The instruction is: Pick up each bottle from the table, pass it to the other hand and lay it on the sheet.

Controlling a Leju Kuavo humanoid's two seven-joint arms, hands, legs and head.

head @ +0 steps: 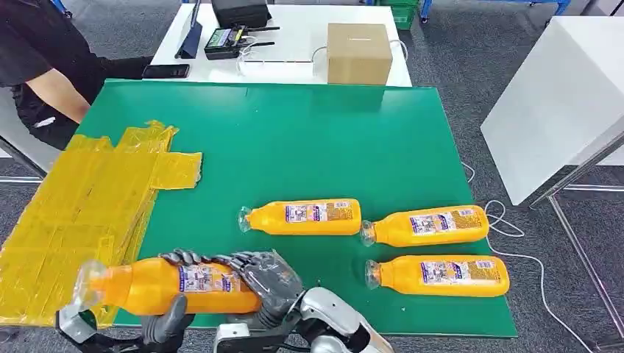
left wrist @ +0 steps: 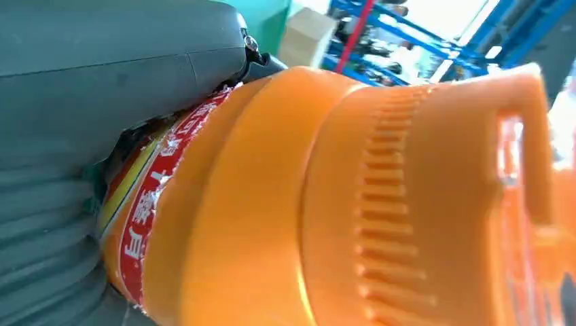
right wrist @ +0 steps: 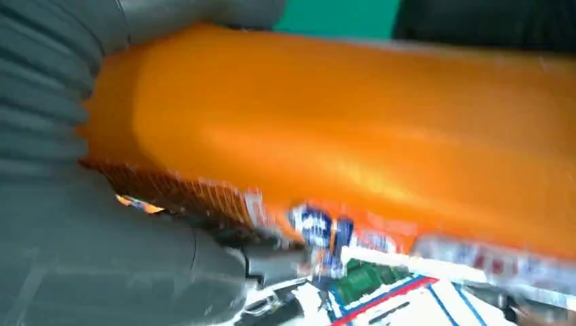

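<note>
- Bottle (head: 158,285) in mid-air at the near edge of the counter (head: 294,147), lying sideways with its cap end over the yellow sheet (head: 81,213).
- Your right robot hand (head: 257,278) wraps its fingers over the bottle's labelled middle and base, gripping it.
- Your left robot hand (head: 165,323) sits under the same bottle with a thumb up against it; its grip is closed on the bottle.
- Three more bottles (head: 303,217) (head: 428,225) (head: 439,276) lie flat on the green counter, to the right.
- Person's arm (head: 55,92) at the far left corner.
</note>
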